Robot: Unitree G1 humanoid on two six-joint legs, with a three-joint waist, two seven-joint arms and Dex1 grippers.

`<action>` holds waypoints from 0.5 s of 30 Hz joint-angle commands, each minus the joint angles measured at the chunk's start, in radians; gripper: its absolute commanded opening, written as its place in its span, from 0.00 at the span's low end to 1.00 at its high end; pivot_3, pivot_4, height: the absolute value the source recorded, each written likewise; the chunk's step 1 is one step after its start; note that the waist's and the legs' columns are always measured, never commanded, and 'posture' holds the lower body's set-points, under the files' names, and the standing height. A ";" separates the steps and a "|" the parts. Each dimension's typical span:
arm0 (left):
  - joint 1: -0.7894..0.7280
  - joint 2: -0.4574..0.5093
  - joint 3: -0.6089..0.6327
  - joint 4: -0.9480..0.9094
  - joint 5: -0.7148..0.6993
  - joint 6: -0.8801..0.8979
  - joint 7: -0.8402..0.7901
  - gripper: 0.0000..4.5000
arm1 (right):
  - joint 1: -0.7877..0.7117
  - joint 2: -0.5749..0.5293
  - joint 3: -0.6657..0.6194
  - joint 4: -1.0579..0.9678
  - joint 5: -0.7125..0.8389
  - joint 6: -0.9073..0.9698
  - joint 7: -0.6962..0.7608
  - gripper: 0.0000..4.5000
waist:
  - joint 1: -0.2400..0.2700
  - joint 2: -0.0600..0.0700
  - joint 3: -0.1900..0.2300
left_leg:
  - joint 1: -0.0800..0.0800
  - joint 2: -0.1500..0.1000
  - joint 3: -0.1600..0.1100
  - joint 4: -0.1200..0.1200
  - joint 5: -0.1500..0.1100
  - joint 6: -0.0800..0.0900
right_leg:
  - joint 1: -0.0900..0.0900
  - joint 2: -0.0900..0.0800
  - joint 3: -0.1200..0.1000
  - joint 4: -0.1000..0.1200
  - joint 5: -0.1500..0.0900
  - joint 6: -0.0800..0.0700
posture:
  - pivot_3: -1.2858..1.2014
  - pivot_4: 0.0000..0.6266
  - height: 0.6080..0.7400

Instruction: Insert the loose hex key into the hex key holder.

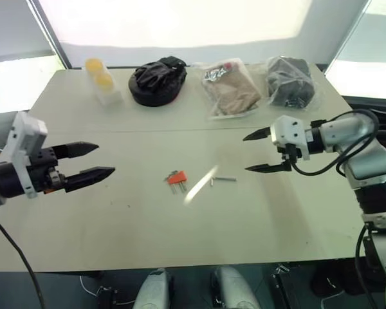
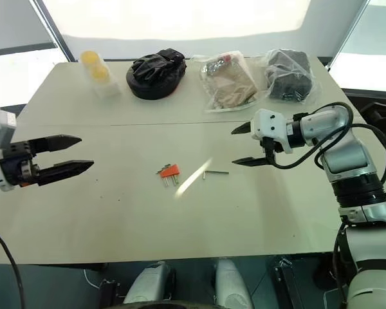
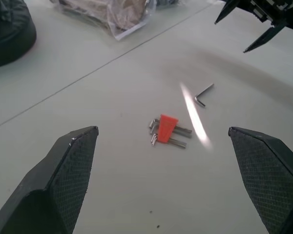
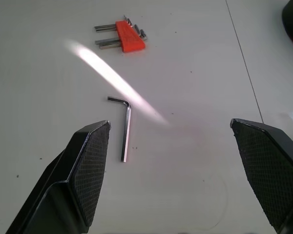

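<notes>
The loose hex key (image 4: 125, 129) lies flat on the pale surface (image 1: 116, 232), its short bent end turned toward the hex key holder (image 1: 176, 178), which rests nearby with grey keys projecting from both sides of its orange-red block. The two are apart, with a bright streak of reflected light (image 1: 199, 187) slanting across the surface between them.

The right end effector (image 1: 264, 152) hangs above the surface just beside the loose key, its two black fingers spread wide and gripping nothing. On the opposite side, well apart from the holder, the left end effector (image 1: 93, 162) hovers with its fingers likewise wide open and empty, pointing inward toward the middle of the surface. Nothing lies between either end effector and the two pieces.

Along the far edge of the surface sits a row of other items: a clear container with yellow contents (image 1: 101, 78), a black rounded bag (image 1: 157, 80), a clear plastic bag of brown material (image 1: 230, 87), and a clear plastic bag of dark items (image 1: 289, 80). All stand well back from the key and holder. A thin seam line (image 1: 148, 131) runs across the surface between that row and the working area.
</notes>
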 commanded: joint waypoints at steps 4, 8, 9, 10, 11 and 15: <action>-0.038 -0.005 0.043 -0.001 -0.011 -0.002 0.027 0.99 | -0.037 0.006 -0.028 -0.027 0.023 0.023 0.008 0.91 | 0.000 0.000 0.000 | 0.000 0.000 0.000 0.000 0.000 0.000 | 0.000 0.000 0.000 0.000 0.000 0.000 | 0.52 0.24 1.00; -0.028 -0.012 0.042 -0.005 0.006 -0.004 0.035 0.99 | -0.040 0.014 -0.031 -0.029 0.024 0.030 0.008 0.91 | 0.000 0.000 0.000 | 0.000 0.000 0.000 0.000 0.000 0.000 | 0.000 0.000 0.000 0.000 0.000 0.000 | 0.52 0.24 1.00; -0.023 -0.015 0.043 -0.007 0.006 -0.003 0.036 0.99 | -0.041 0.016 -0.031 -0.028 0.024 0.032 0.008 0.91 | 0.000 0.000 0.000 | 0.000 0.000 0.000 0.000 0.000 0.000 | 0.000 0.000 0.000 0.000 0.000 0.000 | 0.52 0.24 1.00; -0.020 -0.017 0.045 -0.010 0.005 0.000 0.039 0.99 | -0.042 0.017 -0.032 -0.027 0.023 0.032 0.007 0.91 | 0.000 0.000 0.000 | 0.000 0.000 0.000 0.000 0.000 0.000 | 0.000 0.000 0.000 0.000 0.000 0.000 | 0.52 0.24 1.00; -0.016 -0.020 0.048 -0.013 0.000 0.003 0.042 0.99 | -0.043 0.019 -0.033 -0.027 0.023 0.034 0.007 0.91 | 0.000 0.000 0.000 | 0.000 0.000 0.000 0.000 0.000 0.000 | 0.000 0.000 0.000 0.000 0.000 0.000 | 0.52 0.24 1.00; -0.002 -0.029 0.056 -0.025 -0.006 0.003 0.042 0.99 | -0.048 0.025 -0.033 -0.023 0.024 0.038 0.006 0.91 | 0.000 0.000 0.000 | 0.000 0.000 0.000 0.000 0.000 0.000 | 0.000 -0.001 0.000 0.000 0.000 0.000 | 0.52 0.24 1.00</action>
